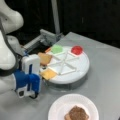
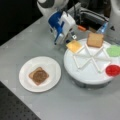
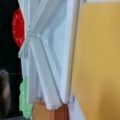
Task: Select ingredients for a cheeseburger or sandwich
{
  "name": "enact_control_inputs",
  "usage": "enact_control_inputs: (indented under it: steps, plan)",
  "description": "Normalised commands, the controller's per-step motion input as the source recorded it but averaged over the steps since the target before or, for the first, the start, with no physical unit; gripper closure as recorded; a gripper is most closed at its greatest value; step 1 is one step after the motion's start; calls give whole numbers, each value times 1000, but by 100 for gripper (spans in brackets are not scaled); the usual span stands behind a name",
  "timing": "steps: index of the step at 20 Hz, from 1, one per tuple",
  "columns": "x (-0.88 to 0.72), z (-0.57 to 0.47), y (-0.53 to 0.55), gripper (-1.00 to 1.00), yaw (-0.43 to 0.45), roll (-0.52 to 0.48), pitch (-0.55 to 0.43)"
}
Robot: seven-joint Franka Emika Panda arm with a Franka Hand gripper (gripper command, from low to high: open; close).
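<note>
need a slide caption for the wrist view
Wrist view close over the yellow cheese square, with the white sectioned tray, red disc, green leaf and toast square alongside.

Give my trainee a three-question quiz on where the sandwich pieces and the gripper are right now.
1. True or false: the patty lies on toast on the paper plate.
2. Which piece is the gripper nearest: A red disc, B cheese square, C green leaf?
3. How many toast squares remain in the sectioned tray?

Key: 1 true; 2 B; 3 one, the toast square.
</note>
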Motion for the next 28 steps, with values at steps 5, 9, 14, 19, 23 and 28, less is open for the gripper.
enact_control_inputs:
  steps: [5, 9, 14, 19, 23, 28]
  plan:
    - [144, -89, -133, 100, 95, 199, -63]
    - [154, -85, -127, 100, 87, 191, -61]
    - [147, -21, -144, 100, 104, 206, -47]
    - [122, 119, -226, 100, 143, 215, -6]
    - [136, 241, -273, 100, 146, 158, 50]
    - [168, 247, -257, 100, 131, 66, 112]
